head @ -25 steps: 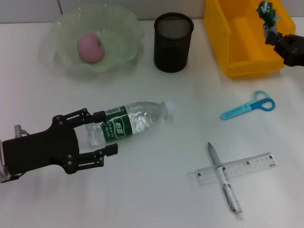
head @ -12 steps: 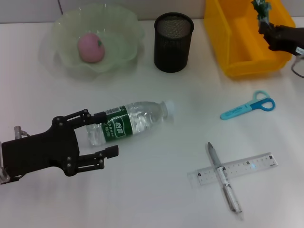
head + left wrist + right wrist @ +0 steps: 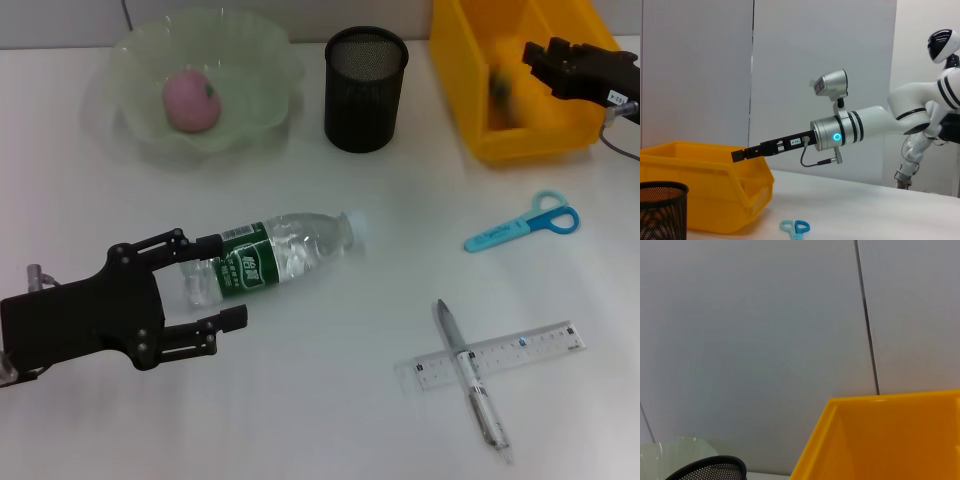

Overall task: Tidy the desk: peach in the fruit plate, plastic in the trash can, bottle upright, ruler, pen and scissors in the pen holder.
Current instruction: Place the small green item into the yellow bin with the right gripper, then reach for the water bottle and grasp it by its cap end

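Looking down from the head view, you see your right pincer (image 3: 535, 62) over the yellow bin (image 3: 470, 90) at the tabletop's (image 3: 330, 400) far right corner, its black fingers spread and holding nothing. A dark, blurred scrap (image 3: 500, 85) shows inside the bin just beside those fingers; it is too smeared for you to tell what it is or whether it is resting. From the left wrist view the same right arm (image 3: 860, 130) reaches level across the top of the bin (image 3: 700, 185), with its pincer (image 3: 740, 155) above the rim.

Your left pincer (image 3: 205, 285) sits near left, its fingers open over the lower half of the bottle (image 3: 270, 260), one finger toward the far side, the other toward the near side; the near one does not touch it, and you cannot tell whether the far one does. The bottle lies on its side, cap pointing right, toward the scissors.

The peach (image 3: 190, 100) rests in the green plate (image 3: 260, 110), far left. The scissors (image 3: 525, 225) lie flat on the tabletop, near the bin. The pen (image 3: 470, 385) lies across the ruler (image 3: 530, 350) at near right, the two forming a cross
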Available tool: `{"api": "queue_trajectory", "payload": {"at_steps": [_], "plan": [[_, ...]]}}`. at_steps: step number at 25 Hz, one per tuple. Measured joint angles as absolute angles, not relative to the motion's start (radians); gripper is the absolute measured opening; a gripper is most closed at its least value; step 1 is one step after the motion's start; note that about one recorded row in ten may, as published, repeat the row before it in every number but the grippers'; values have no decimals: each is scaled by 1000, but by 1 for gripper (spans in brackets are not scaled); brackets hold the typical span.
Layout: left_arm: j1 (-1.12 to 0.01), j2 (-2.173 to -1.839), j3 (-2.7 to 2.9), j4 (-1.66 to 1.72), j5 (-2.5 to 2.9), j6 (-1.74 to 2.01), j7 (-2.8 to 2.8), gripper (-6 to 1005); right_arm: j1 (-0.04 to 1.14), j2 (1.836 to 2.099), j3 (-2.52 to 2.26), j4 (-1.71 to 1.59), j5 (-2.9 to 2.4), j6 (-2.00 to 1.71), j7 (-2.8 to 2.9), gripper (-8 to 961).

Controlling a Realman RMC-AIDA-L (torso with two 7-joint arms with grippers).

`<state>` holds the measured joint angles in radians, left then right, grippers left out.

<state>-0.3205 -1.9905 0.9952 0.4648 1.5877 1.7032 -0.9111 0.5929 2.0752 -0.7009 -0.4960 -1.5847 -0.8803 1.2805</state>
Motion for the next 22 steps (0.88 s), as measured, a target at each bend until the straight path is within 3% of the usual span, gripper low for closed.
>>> {"api": "queue_trajectory", "payload": {"at_steps": [9, 14, 22], "plan": [[-321, -1988, 993, 465, 1588, 1716, -913, 698, 567, 2077, -692, -504, -1528, -925, 1272, 496], [-322, -1986, 985, 465, 1587, 1721, -914, 695, 515, 2077, -692, -514, -1450, -1084, 1245, 729], [-329, -1987, 975, 465, 1588, 1727, -921, 691, 408, 2065, -699, -508, -1433, -1388, 1228, 753]]}}
